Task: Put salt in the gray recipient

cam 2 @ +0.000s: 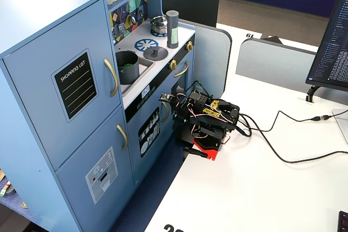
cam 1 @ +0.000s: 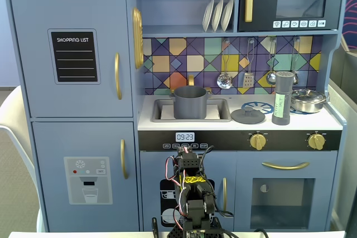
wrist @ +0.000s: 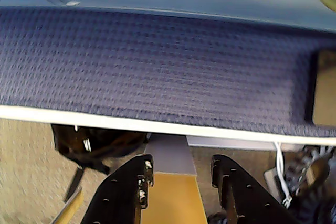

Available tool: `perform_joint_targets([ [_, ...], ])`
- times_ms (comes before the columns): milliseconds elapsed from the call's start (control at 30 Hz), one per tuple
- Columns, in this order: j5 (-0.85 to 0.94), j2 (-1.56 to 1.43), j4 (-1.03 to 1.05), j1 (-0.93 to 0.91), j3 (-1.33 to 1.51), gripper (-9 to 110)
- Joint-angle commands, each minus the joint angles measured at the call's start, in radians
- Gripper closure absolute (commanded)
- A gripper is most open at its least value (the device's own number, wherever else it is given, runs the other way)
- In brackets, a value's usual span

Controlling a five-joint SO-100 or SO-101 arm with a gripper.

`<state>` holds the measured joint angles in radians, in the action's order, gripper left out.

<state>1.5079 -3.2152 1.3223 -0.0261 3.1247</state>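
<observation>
Nothing done: the tall dark-gray cylindrical salt shaker (cam 1: 283,98) stands untouched right of the matte gray pot (cam 1: 190,102); the folded arm's hand (wrist: 181,174) is spread, empty.

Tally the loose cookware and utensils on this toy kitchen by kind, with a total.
Gray pot: 1
Gray lid: 1
Steel pan: 1
Salt shaker: 1
White plates: 3
Hanging utensils: 4
Total: 11

Frontal, side-high, and wrist cameras
</observation>
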Motion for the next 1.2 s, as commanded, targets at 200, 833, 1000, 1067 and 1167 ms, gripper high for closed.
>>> perform_joint_targets([
  [200,0.057,-0.005,-0.04,-0.29,-0.176,81],
  [833,0.002,0.479,-0.954,-0.881,-0.769,69],
  [1000,-0.021,0.634,-1.173,-0.899,-0.819,59],
  [1067,-0.023,0.704,-1.226,-0.893,-0.857,57],
  [1167,-0.023,0.813,-1.264,-0.896,-0.936,53],
])
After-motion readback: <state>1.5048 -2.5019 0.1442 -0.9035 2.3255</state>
